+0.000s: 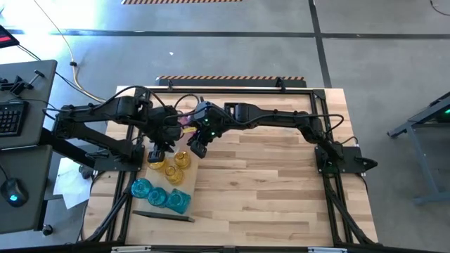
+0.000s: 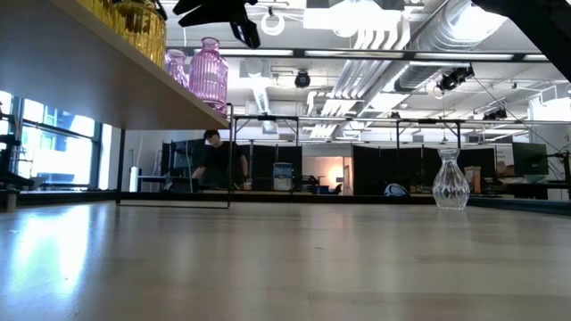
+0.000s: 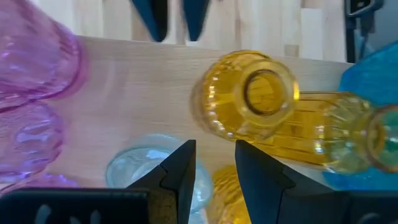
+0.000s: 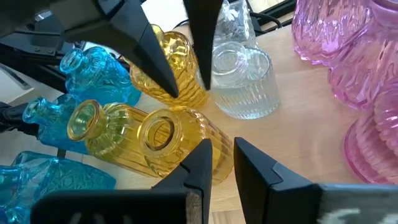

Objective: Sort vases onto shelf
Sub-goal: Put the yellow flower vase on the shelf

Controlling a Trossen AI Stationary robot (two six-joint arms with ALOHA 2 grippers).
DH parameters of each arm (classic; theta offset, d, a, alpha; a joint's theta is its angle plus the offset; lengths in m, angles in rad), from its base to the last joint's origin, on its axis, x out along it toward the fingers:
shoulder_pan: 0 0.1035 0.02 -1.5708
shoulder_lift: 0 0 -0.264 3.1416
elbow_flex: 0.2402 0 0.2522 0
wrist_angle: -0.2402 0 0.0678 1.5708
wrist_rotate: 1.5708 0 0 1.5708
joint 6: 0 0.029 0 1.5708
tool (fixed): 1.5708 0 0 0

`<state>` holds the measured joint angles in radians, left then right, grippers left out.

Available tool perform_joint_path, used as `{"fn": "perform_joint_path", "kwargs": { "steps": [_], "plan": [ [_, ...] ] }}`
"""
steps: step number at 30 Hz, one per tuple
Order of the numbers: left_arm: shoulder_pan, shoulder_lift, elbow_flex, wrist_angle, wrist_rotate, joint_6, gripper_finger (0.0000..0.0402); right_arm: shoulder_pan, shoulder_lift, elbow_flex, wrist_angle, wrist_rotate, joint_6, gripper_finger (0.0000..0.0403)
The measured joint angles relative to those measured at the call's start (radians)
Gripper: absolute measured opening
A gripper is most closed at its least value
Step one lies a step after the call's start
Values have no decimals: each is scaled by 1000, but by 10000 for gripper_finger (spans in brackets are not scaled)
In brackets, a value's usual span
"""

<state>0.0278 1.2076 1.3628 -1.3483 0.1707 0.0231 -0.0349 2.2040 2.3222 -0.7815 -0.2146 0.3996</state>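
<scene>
1. Vases stand grouped by colour on the shelf (image 4: 298,143) at the table's left part: yellow vases (image 1: 172,165) in the middle, teal vases (image 1: 160,195) toward the near edge, pink vases (image 4: 348,68) toward the far side.
2. A clear ribbed vase (image 4: 244,84) stands between the yellow and the pink ones, close to a yellow neighbour.
3. Right wrist view: two yellow vases with open mouths (image 4: 158,134) sit side by side, touching or nearly so; teal ones are just beyond them.
4. Low view: the shelf's underside runs overhead at left, with a pink ribbed vase (image 2: 208,73) near its end and a yellow one (image 2: 134,27) nearer the camera.
5. One clear vase (image 2: 451,180) stands alone and upright on the tabletop (image 1: 281,183), well apart from the shelf.
6. Left gripper (image 1: 156,153) hangs over the yellow group, fingers (image 3: 180,177) a narrow gap apart, holding nothing.
7. Right gripper (image 1: 198,149) is just beside it over the same cluster, fingers (image 4: 199,171) narrowly parted, nothing between them.
8. A dark thin tool (image 1: 163,216) lies on the table near the teal vases.
9. A person (image 2: 214,160) is in the room behind.
</scene>
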Motion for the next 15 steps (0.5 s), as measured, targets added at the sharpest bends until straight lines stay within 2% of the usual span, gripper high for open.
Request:
{"fn": "perform_joint_path", "kwargs": {
  "steps": [7,15],
  "plan": [
    [-30,7,0,13,11,4,106,0,0,0,-3,-1,15,48],
    [-31,12,0,42,11,7,106,3,0,0,-122,-1,53,48]
  ]
}}
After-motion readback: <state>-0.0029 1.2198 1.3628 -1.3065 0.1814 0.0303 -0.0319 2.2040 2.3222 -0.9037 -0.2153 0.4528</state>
